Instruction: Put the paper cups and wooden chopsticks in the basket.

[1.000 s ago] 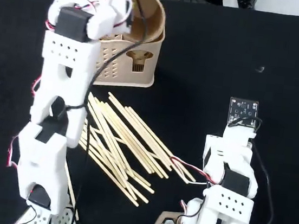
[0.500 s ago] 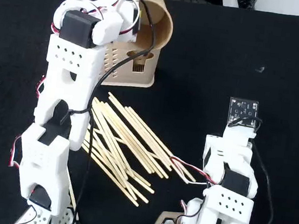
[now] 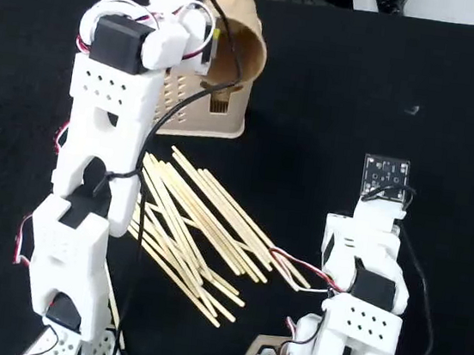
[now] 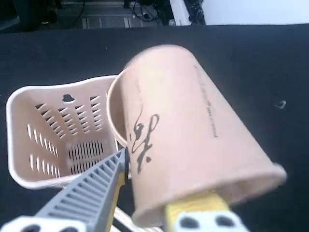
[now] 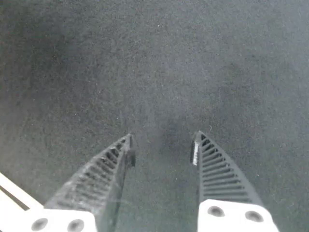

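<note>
paper cup (image 3: 236, 43), pinched tilted by the left gripper (image 4: 159, 188), hangs over the basket (image 3: 215, 110) at eleven o'clock, so its drop-in seems to need lowering and release, while the right gripper (image 5: 161, 150) sits spread.

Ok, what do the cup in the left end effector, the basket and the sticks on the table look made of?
Tan tapered paper cup: matt paperboard, with a side seam and a printed mark.
Beige slotted basket: probably moulded plastic, smooth with clean cut-out slots.
Pale thin chopsticks: likely bare wood or bamboo, matt and straw-coloured.
</note>
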You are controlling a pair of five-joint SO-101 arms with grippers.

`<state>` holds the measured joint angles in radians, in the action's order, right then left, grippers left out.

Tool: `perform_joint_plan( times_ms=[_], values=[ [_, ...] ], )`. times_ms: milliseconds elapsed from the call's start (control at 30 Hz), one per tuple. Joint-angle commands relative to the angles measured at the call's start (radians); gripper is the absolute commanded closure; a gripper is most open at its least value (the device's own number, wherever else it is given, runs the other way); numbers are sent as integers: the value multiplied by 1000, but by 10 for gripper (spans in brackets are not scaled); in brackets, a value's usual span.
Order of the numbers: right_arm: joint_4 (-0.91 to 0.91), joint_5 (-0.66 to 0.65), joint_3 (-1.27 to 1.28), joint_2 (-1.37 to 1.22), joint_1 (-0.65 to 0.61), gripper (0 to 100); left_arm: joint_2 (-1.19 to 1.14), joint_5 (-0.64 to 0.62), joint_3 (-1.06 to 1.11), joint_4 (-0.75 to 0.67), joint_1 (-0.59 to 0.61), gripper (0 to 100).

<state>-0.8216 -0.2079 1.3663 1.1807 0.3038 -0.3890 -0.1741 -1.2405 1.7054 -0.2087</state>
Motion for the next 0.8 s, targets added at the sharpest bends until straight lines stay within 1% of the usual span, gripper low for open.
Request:
perform_joint_plan(
  times_ms=[0, 167, 467, 533, 633, 767],
  values=[
    [17, 8, -10, 12, -12, 803, 25, -9, -41, -98, 36, 798],
    [17, 8, -10, 12, -12, 803, 23, -91, -38, -239, 81, 795],
    [15, 8, -10, 12, -12, 803, -54, -94, 8, -411, 77, 794],
    [15, 6, -10, 12, -12, 803, -60, -94, 4, -414, 77, 794],
    [15, 6, -10, 12, -12, 802, -46, -92, -7, -359, 79, 795],
    [15, 6, -10, 12, -12, 802, 2, -86, -51, -209, 82, 794]
  ],
)
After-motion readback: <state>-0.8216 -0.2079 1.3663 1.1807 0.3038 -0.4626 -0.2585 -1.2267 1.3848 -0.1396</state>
